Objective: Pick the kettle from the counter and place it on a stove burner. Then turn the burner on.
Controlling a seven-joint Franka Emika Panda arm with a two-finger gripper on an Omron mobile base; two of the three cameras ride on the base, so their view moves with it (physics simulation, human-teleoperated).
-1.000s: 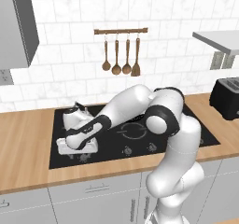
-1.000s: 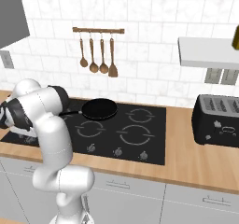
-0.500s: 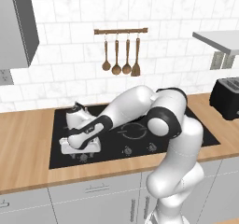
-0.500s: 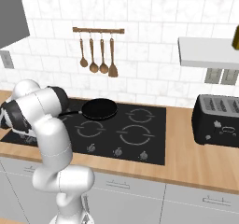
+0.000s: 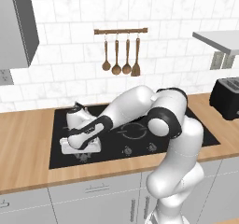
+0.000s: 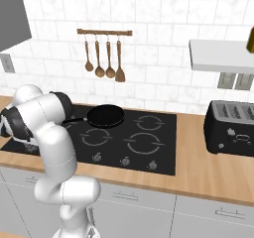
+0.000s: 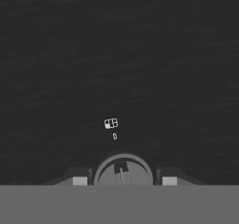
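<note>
The silvery-white kettle [image 5: 74,117] stands on the back-left burner of the black cooktop [image 5: 196,133], partly hidden by my forearm. My gripper [image 5: 81,148] is down at the cooktop's front-left corner, just in front of the kettle. In the hand view my gripper [image 7: 124,180] is open, and a round grey knob [image 7: 123,171] sits between the two fingertips [image 7: 79,180]. I cannot tell whether they touch it. A small burner icon [image 7: 111,123] is printed on the dark glass above the knob. The tan wooden counter [image 5: 28,167] surrounds the cooktop.
A black frying pan [image 6: 105,116] sits on a rear burner. Further knobs [image 6: 124,160] line the cooktop's front edge. A black toaster [image 6: 230,128] stands on the counter at the right, under a white shelf [image 6: 221,56]. Wooden utensils [image 5: 121,55] hang on the wall.
My hand has edged slightly to the right and down toward the front-left knob. The kettle and the pan have stayed where they were.
</note>
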